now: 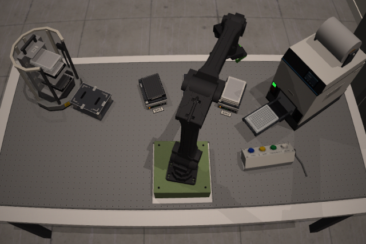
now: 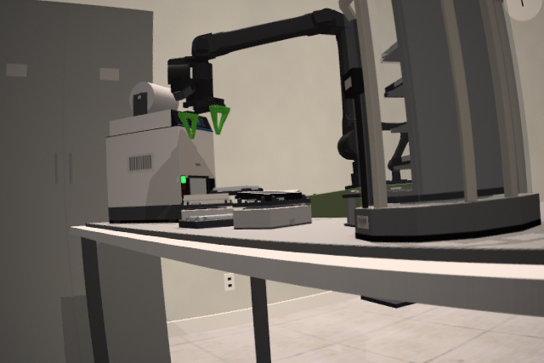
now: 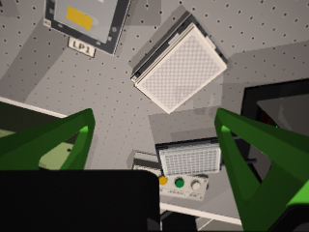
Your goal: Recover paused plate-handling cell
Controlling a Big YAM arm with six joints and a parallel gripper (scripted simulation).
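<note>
Fingers spread wide, empty, high above deck

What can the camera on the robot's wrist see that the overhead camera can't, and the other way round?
Only the wrist view shows the lid park with its LP1 label. Only the top view shows the plate hotel and the black recovery nest. Both show the white plate on a shaker, the sealer's plate, the key panel and the open gripper.

A lab: plate hotel, plate sealer, perforated bench
</note>
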